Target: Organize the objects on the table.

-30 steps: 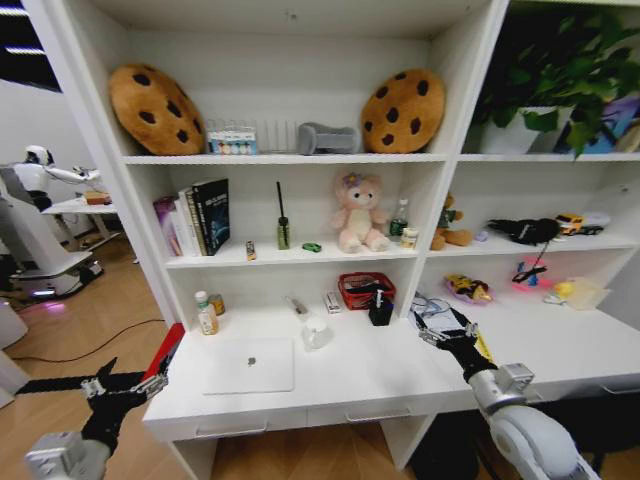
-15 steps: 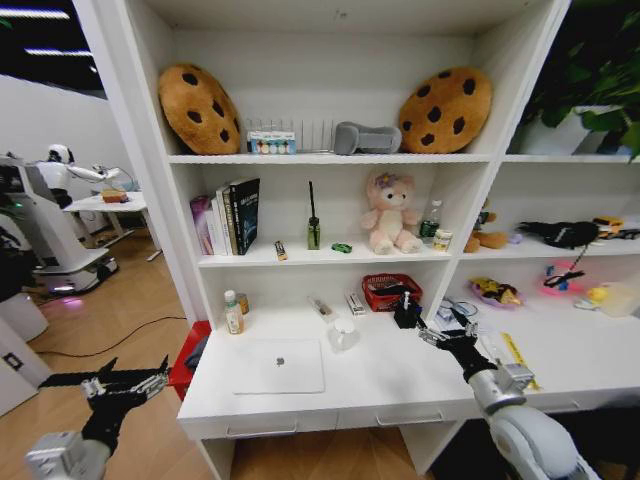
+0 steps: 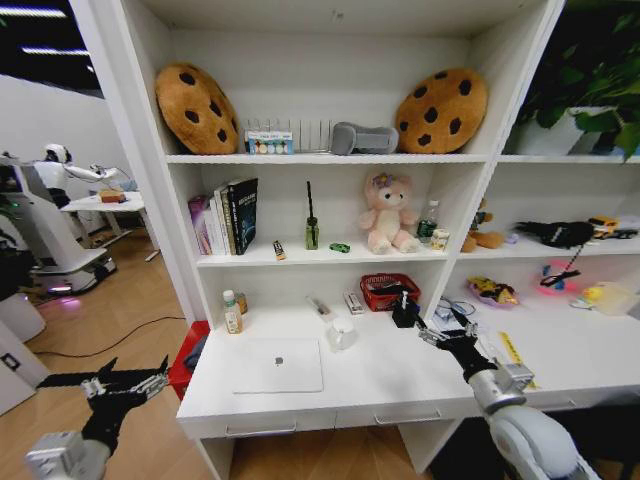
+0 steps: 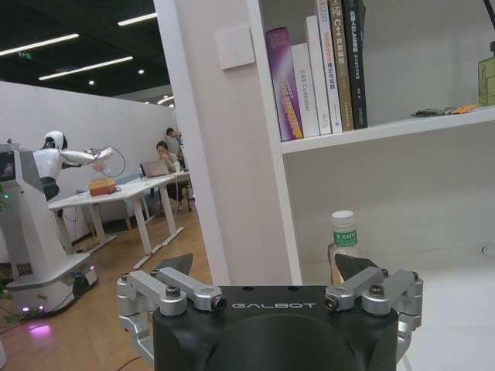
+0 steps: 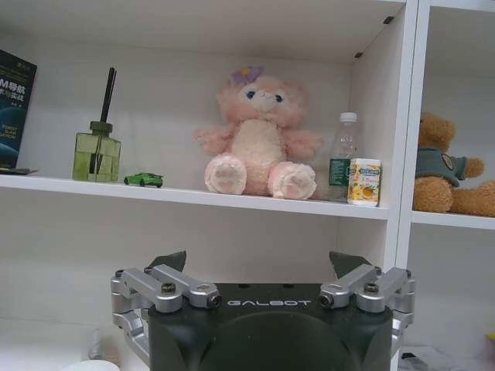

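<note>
A slim silver laptop [image 3: 278,365] lies shut on the white table [image 3: 380,385], left of centre. Behind it stand a white-capped bottle [image 3: 233,312] [image 4: 343,243] and a small clear bottle [image 3: 341,334]. The tiny green toy car [image 3: 340,247] [image 5: 144,179] sits on the shelf above, between a reed diffuser [image 5: 97,147] and a pink plush [image 5: 257,139]. My left gripper [image 3: 135,378] [image 4: 267,267] hangs open over the floor, left of the table's end. My right gripper [image 3: 447,335] [image 5: 257,263] is open above the table's right half, holding nothing.
Shelves rise behind the table with books [image 3: 228,215] and two cookie cushions [image 3: 195,108]; a red basket [image 3: 388,290] and a black holder [image 3: 405,313] stand on the table. Small clutter lies on the right bay [image 3: 490,292]. A red object [image 3: 188,355] sits on the floor by the table's left end. Another robot [image 3: 45,235] stands far left.
The whole picture has slid to the right, so the camera has turned left. Both arms keep the same pose and both grippers stay open.
</note>
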Controlling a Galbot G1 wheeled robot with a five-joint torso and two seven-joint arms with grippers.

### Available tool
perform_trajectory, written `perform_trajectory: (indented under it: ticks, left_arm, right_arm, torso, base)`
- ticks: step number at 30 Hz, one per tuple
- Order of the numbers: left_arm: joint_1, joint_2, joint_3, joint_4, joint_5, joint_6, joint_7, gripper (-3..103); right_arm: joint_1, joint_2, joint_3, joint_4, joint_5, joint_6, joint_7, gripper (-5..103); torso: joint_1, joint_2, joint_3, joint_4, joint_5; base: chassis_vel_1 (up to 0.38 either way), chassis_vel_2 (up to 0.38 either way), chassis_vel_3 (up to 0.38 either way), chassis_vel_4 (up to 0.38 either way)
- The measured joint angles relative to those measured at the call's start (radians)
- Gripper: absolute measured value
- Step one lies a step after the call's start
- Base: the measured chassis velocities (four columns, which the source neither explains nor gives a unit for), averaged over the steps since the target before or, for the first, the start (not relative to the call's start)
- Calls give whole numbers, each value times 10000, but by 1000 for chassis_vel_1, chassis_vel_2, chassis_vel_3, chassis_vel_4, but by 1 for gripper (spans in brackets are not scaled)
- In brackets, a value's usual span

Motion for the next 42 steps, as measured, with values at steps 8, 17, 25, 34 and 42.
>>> perform_trajectory:
  ticks: [8, 17, 25, 34, 42]
  left_arm:
    - [0, 0, -1, 0, 0, 0, -1, 100]
    - [0, 0, -2, 1, 0, 1, -4, 100]
    - [0, 0, -2, 1, 0, 1, -4, 100]
    - [1, -1, 0, 3, 0, 2, -3, 100]
    - [0, 0, 1, 2, -1, 2, -1, 100]
  right_arm:
    - [0, 0, 0, 0, 0, 0, -1, 100]
    - [0, 0, 1, 0, 0, -1, -2, 100]
    - [0, 0, 0, 0, 0, -2, -2, 100]
    - [-1, 0, -1, -1, 0, -2, -4, 100]
    - [-2, 0, 1, -1, -1, -2, -2, 100]
  torso:
    - [-2, 1, -2, -2, 2]
    - [-3, 1, -1, -2, 3]
    - [-6, 3, -3, -3, 1]
    - [-12, 7, -5, 2, 6]
    - [-4, 1, 0, -10, 0]
  base:
    - [120, -126, -149, 149]
    - [231, -231, -239, 238]
    - [320, -316, -323, 312]
    - [346, -342, -347, 343]
    - [-4, -50, -94, 99]
